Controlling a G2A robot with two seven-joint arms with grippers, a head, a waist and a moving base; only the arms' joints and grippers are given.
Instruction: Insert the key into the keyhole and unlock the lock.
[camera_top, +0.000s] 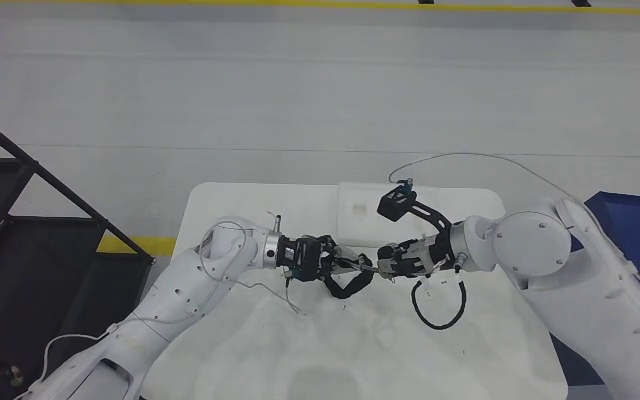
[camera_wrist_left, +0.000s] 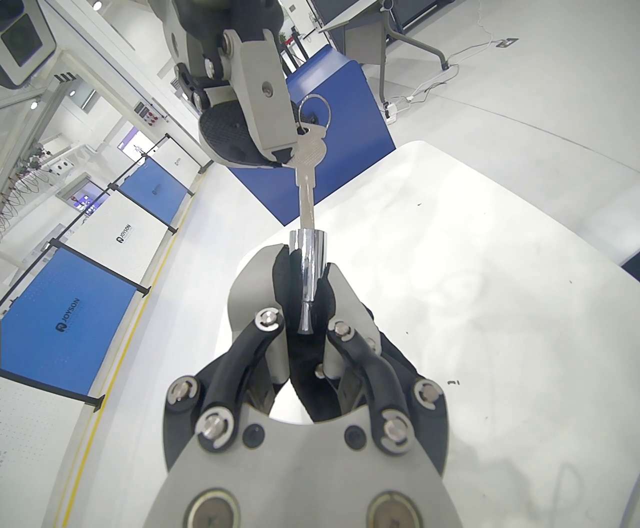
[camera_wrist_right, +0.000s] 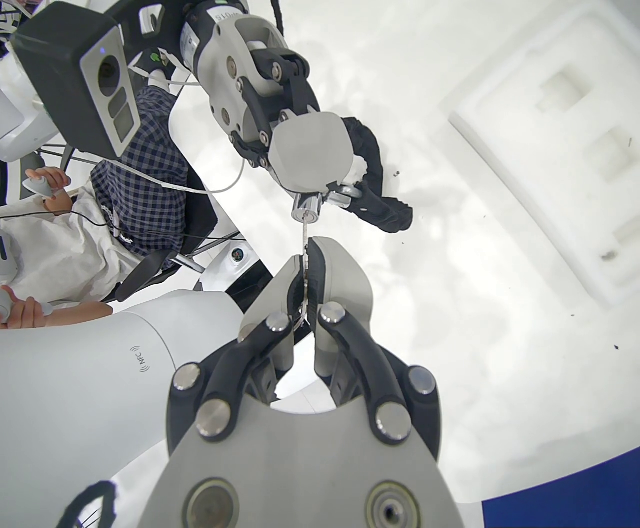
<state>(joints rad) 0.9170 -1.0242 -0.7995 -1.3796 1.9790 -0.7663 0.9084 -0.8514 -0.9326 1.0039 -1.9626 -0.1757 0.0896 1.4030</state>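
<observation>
My left gripper (camera_wrist_left: 302, 265) is shut on a chrome lock cylinder (camera_wrist_left: 309, 260), whose black cable (camera_wrist_right: 375, 190) hangs off behind it. A silver key (camera_wrist_left: 310, 155) with a wire ring is pinched by its head in my right gripper (camera_wrist_right: 307, 257), which is shut. The key's blade (camera_wrist_right: 304, 235) runs straight into the keyhole at the cylinder's end (camera_wrist_right: 306, 210), with much of the blade still showing. In the top view the left gripper (camera_top: 338, 262) and right gripper (camera_top: 384, 263) face each other tip to tip above the middle of the white table (camera_top: 300, 350).
A white foam tray (camera_top: 365, 205) with recesses lies at the table's back edge. A second black cable loop (camera_top: 440, 300) hangs from the right arm's wrist. A blue block (camera_top: 615, 215) stands off the right side, a black rack (camera_top: 40, 230) off the left.
</observation>
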